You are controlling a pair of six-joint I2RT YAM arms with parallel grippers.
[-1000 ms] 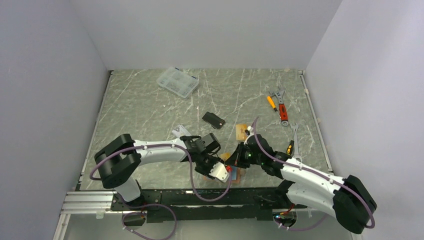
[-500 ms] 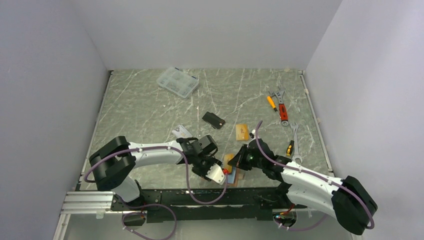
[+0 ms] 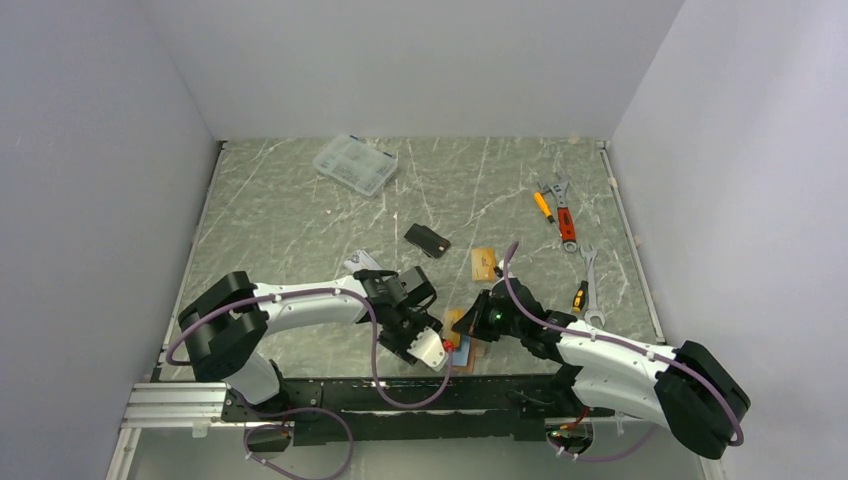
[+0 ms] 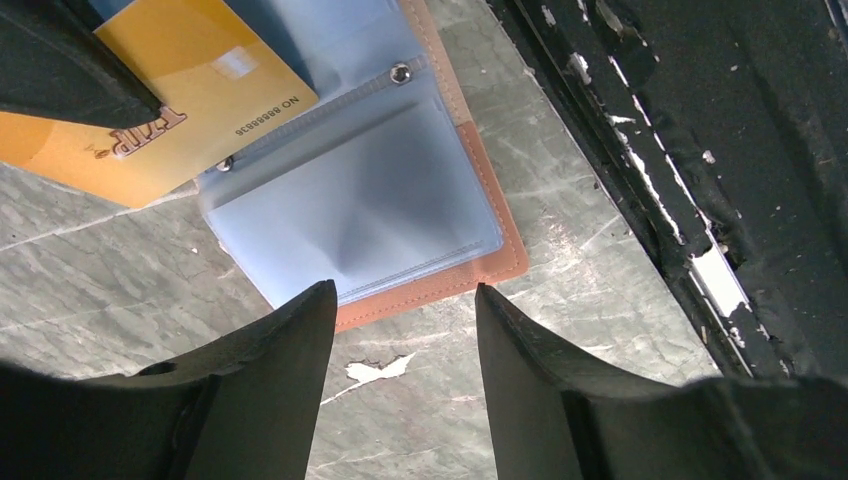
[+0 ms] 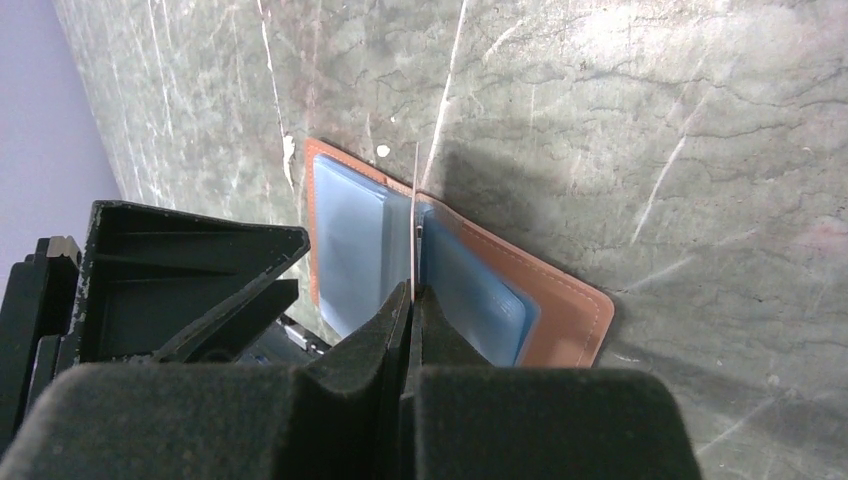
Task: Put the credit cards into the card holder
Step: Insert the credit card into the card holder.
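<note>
With no card yet seen in its sleeves, the open holder (image 4: 400, 210) lies at the table's (image 3: 280, 210) near edge, where the right gripper (image 5: 412, 300) pinches a gold card (image 4: 170, 110) edge-on over it, the left gripper (image 4: 405, 295) hangs open above, and a black card (image 3: 427, 240), an orange card (image 3: 484, 263) and a silver card (image 3: 360, 265) lie farther out.

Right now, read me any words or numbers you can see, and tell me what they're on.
"NO 88888836": on the orange-gold card in the right gripper; last digits uncertain.
"VIP", probably: a logo on the same card.
Card holder: no text.
Everything else: too small to read.
</note>
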